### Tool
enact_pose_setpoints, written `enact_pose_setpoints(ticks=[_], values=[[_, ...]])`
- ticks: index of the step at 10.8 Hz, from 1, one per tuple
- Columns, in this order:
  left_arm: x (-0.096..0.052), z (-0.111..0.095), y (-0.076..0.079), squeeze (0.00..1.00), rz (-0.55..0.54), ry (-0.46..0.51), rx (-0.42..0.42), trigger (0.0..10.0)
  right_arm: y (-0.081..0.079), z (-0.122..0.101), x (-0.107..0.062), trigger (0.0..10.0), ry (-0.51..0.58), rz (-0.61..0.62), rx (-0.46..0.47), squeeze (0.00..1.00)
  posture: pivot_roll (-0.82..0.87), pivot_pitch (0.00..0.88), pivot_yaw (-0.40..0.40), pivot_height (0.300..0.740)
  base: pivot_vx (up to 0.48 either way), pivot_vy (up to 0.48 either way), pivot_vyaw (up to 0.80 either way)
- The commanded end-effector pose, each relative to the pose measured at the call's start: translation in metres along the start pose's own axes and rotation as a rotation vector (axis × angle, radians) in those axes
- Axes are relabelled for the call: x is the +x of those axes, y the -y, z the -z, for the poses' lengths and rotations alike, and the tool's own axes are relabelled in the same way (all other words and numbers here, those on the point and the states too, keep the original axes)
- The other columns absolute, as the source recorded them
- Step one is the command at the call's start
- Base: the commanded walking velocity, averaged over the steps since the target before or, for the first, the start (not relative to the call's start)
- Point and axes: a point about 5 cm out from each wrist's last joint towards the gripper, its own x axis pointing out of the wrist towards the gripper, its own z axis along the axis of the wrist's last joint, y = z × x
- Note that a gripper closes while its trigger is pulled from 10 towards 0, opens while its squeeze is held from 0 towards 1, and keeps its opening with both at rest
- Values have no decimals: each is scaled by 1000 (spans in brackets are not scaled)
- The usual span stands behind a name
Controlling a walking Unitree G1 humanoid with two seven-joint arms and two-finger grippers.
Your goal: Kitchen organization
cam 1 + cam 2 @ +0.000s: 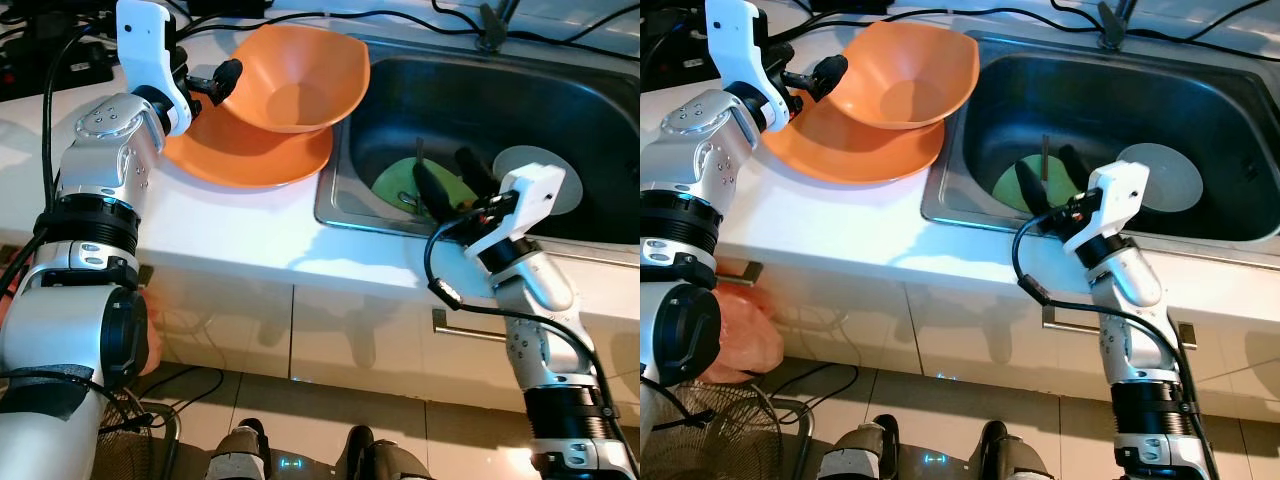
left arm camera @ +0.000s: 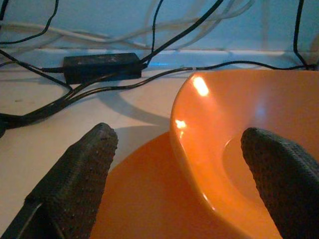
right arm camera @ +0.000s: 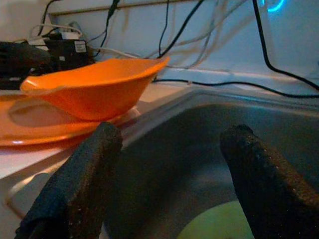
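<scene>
An orange bowl (image 1: 300, 75) sits tilted on an orange plate (image 1: 250, 155) on the white counter, left of the sink. My left gripper (image 1: 222, 85) is open at the bowl's left rim. In the left wrist view the bowl's rim (image 2: 199, 164) runs between the two fingers (image 2: 75, 184), which do not close on it. My right gripper (image 1: 452, 182) is open over the sink, well above a green plate (image 1: 395, 180). A round white plate (image 1: 545, 175) lies in the sink behind that wrist. The right wrist view looks across the basin to the bowl (image 3: 94, 89).
The steel sink (image 1: 335, 205) is set in the white counter (image 1: 230, 225). Black cables and a power adapter (image 2: 102, 64) lie along the back wall. The tap base (image 1: 490, 30) stands behind the sink. Cabinet doors with a handle (image 1: 470, 325) are below.
</scene>
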Motion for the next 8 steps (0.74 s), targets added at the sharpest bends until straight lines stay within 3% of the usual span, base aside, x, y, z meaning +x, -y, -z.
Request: enact_pose_setpoints(ticks=[1,4,8], values=[[3,0,4,0,28,-19,13,10000,3,-8,1,10000,19,6,-20,0,180,199,-48,740,0,0,0],[4,2,8,0,38,-36,13,10000,6,-24,8,10000,57,2,-47,0,176,193,-48,740,0,0,0],[4,10,9,0,47,-79,-3,10000,5,-25,8,10000,54,-4,-46,0,178,178,-47,740,0,0,0]])
